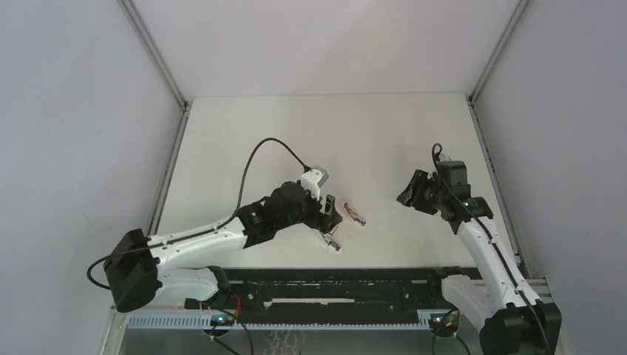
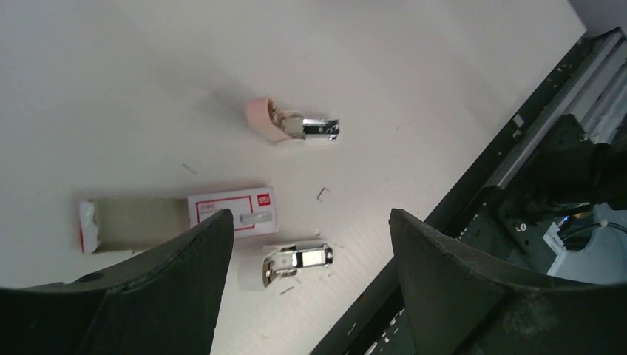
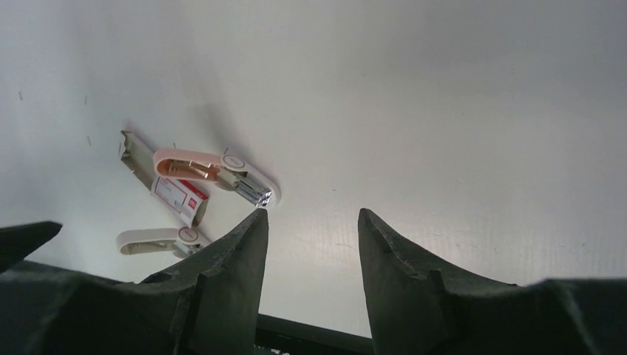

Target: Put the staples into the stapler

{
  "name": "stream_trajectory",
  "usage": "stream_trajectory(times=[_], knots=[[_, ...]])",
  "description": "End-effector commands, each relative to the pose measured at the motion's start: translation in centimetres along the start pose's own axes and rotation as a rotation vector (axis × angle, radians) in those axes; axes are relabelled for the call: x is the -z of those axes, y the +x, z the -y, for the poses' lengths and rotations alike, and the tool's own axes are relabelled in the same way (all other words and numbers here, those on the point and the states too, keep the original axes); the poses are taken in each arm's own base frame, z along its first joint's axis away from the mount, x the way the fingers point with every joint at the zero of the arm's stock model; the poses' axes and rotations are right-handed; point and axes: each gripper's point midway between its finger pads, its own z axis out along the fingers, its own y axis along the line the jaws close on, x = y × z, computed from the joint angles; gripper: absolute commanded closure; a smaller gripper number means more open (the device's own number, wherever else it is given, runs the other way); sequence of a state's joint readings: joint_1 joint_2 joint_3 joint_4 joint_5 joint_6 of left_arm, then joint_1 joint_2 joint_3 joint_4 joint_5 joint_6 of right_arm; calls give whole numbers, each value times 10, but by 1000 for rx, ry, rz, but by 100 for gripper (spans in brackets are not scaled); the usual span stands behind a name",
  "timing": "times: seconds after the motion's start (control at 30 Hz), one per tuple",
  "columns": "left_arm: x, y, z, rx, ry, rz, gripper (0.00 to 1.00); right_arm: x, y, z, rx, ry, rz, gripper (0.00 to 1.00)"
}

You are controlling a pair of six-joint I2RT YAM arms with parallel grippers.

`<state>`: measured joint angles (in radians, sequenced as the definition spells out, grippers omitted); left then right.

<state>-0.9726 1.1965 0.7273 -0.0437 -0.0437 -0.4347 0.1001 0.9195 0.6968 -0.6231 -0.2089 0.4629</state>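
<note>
1. Bench (image 1: 310, 133): pale and flat. It carries all the task's things in one cluster near its front middle.
2. Left arm (image 1: 207, 240): stretched from its base to the cluster.
3. Right arm (image 1: 480, 237): raised on the right side, well apart from the cluster.
4. Left hand (image 2: 309, 222): open wide and holding nothing. It hangs directly over the things, which show between its fingers in the wrist view, so it is clearly the nearer hand.
5. Right hand (image 3: 310, 214): parted to a medium gap and empty. From it the things lie off to the left, out of reach as it stands.
6. Box (image 2: 235, 209): red-labelled sleeve with its tray slid out. It lies just beside the left finger (image 2: 170, 288). A grey strip on the sleeve may be staples, but this cannot be told for sure.
7. Pink stapler (image 2: 266, 120): farthest from the left hand's fingers, beyond the box. In the right wrist view it appears hinged open. Its long axis runs diagonally across the bench in the top view.
8. White stapler (image 2: 296, 259): between the left fingers, near the bench's front edge.
9. Loose staples (image 2: 322, 194): a few scattered between the two staplers.
10. Judgement: the next grasp falls to the left hand, by a short descent.
</note>
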Motion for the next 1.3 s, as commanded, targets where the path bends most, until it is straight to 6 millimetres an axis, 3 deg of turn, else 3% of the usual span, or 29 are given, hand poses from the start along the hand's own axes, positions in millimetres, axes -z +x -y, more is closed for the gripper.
stream_trajectory(times=[0.0,0.17,0.53,0.83,1.27], knots=[[-13,-17,20,9,98,79,19,12,-5,-28,117,-118,14,52],[-20,-15,24,28,131,90,19,1,14,-49,238,-160,-12,55],[-19,3,-9,117,73,103,17,-43,62,-83,342,-217,-111,53],[-20,-7,-21,152,79,134,15,-77,76,-81,421,-171,-145,53],[-50,-18,-13,150,120,108,15,-96,94,-70,476,-106,-191,55]])
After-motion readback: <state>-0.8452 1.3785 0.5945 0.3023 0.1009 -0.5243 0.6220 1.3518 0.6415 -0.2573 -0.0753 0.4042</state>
